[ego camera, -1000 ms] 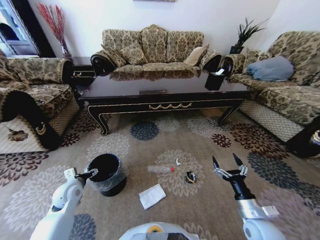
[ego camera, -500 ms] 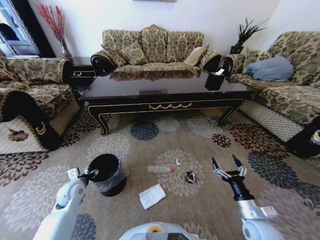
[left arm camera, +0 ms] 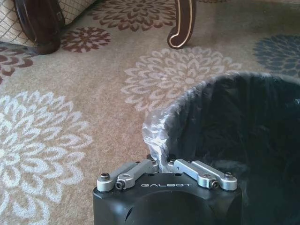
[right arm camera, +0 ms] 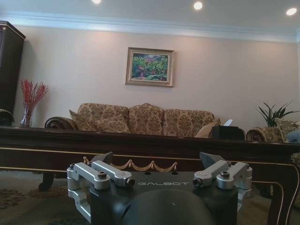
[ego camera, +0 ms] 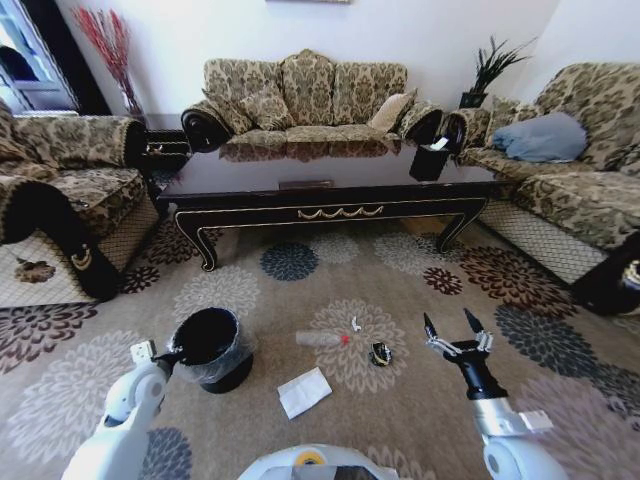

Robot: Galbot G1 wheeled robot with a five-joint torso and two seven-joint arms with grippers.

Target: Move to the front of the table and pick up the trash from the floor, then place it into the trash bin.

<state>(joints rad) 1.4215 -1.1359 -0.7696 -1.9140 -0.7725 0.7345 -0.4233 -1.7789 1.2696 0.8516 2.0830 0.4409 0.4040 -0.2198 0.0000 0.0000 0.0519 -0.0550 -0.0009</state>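
Trash bin [ego camera: 210, 347]: small round black bucket, a translucent liner bag crinkled over its rim; stands on the patterned carpet [ego camera: 300, 290], touching the left gripper [ego camera: 170, 355].
Left gripper: at the bin's near rim; in the left wrist view the jaws sit closed together, pinching a fold of the liner bag [left arm camera: 157, 136].
Right gripper [ego camera: 455, 330]: held high above the carpet, fingers spread wide, holding nothing.
Bottle [ego camera: 322, 339]: clear plastic, red cap, lying on its side between the bin and the right gripper.
Paper square [ego camera: 304, 391]: white, flat on the carpet, nearer the robot than the bottle.
Dark object [ego camera: 381, 352]: small, just beside the bottle's cap end, on the side of the right gripper; its kind cannot be made out.
White scrap [ego camera: 356, 324]: tiny, just beyond the bottle.
Table [ego camera: 330, 190]: long, glossy dark wood, gold scroll trim, well beyond both grippers.
Hidden: the bin's inside reads as plain black; its contents cannot be told.
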